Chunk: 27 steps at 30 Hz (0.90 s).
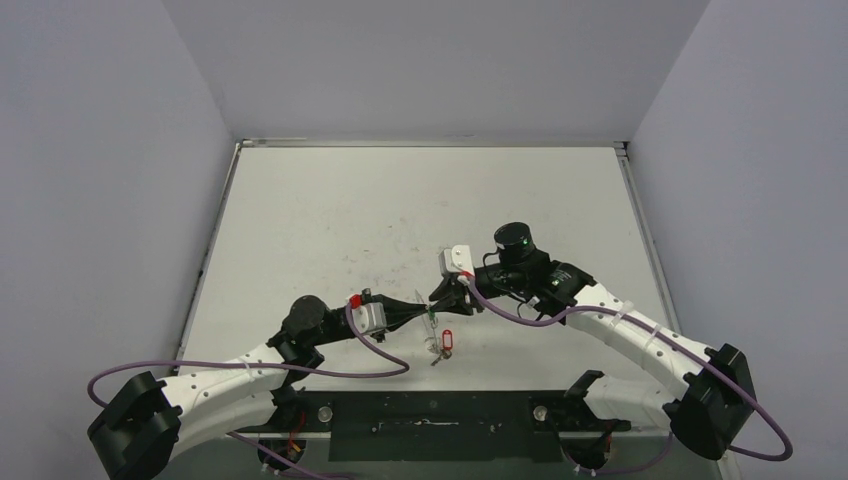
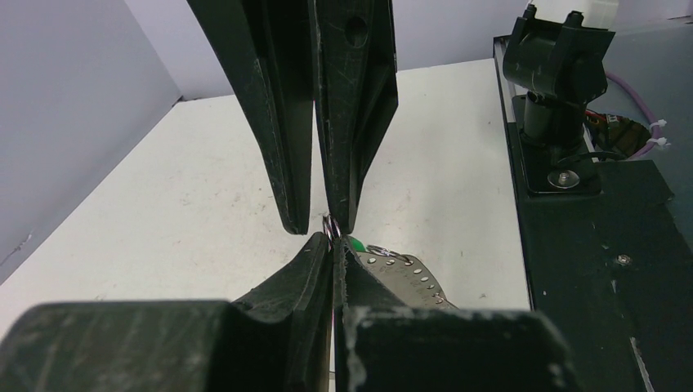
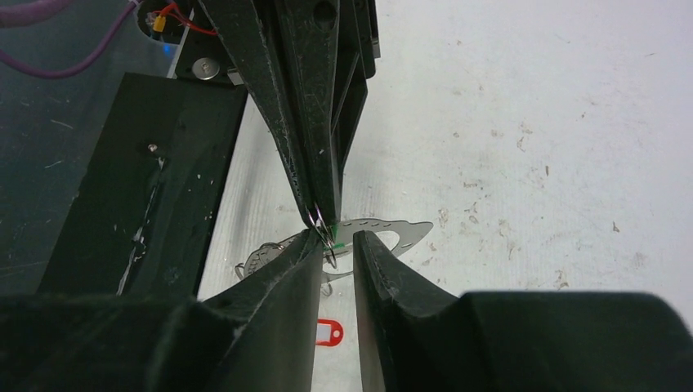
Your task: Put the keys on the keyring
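Note:
My left gripper (image 2: pixel 335 241) is shut on a small wire split ring (image 2: pixel 329 226) that sticks up at its tips, next to the green tag (image 2: pixel 356 244). A flat silvery loop with small holes, the keyring (image 3: pixel 394 230), shows just below and behind the tips, also in the left wrist view (image 2: pixel 413 276). My right gripper (image 3: pixel 339 238) is open, its left fingertip touching the ring and green tag (image 3: pixel 336 233). In the top view the two grippers (image 1: pixel 428 312) (image 1: pixel 438 299) meet tip to tip. The red-tagged key (image 1: pixel 446 343) lies on the table just below them; its tag also shows in the right wrist view (image 3: pixel 327 332).
The black base plate (image 1: pixel 430 422) runs along the table's near edge, a little in front of the red tag. The right arm's base post (image 2: pixel 559 82) stands on it. Grey walls close in the white table (image 1: pixel 420 200) on three sides.

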Available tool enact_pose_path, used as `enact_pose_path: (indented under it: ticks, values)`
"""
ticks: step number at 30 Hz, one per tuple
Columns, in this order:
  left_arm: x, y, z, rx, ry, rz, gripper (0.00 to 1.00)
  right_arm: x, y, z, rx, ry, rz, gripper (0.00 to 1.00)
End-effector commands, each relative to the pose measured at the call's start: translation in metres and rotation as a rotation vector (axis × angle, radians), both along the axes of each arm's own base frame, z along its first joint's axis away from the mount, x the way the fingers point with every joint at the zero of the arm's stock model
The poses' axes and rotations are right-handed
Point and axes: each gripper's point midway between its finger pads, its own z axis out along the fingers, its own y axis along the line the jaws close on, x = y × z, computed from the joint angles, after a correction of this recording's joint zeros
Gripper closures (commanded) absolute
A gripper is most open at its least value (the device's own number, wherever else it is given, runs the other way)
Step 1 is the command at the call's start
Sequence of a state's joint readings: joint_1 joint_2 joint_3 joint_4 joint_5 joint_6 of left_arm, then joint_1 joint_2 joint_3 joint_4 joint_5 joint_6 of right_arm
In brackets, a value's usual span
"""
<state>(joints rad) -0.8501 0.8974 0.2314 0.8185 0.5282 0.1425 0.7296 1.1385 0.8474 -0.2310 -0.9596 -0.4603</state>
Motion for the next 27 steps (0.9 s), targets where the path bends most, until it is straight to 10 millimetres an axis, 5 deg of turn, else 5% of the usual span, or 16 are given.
enact_pose_path:
  ticks: [1,8,14,19,27]
  values:
    - [-0.001,-0.003,0.042,-0.088,-0.088,-0.015,1.00,-0.004,0.009,0.006,0.045,-0.030,0.059,0.81]
    - [-0.001,-0.003,0.041,-0.084,-0.087,-0.010,1.00,-0.005,0.009,0.007,0.047,-0.031,0.064,1.00]
    - [0.001,0.001,0.038,-0.070,-0.085,0.014,1.00,-0.004,0.006,0.008,0.007,-0.008,0.042,1.00]
    - [0.004,0.010,0.040,-0.055,-0.097,0.062,0.74,0.000,0.002,0.007,-0.100,0.051,-0.010,1.00]
    - [0.012,0.022,0.038,0.035,-0.091,0.138,0.65,0.006,-0.007,-0.001,-0.369,0.105,-0.141,1.00]
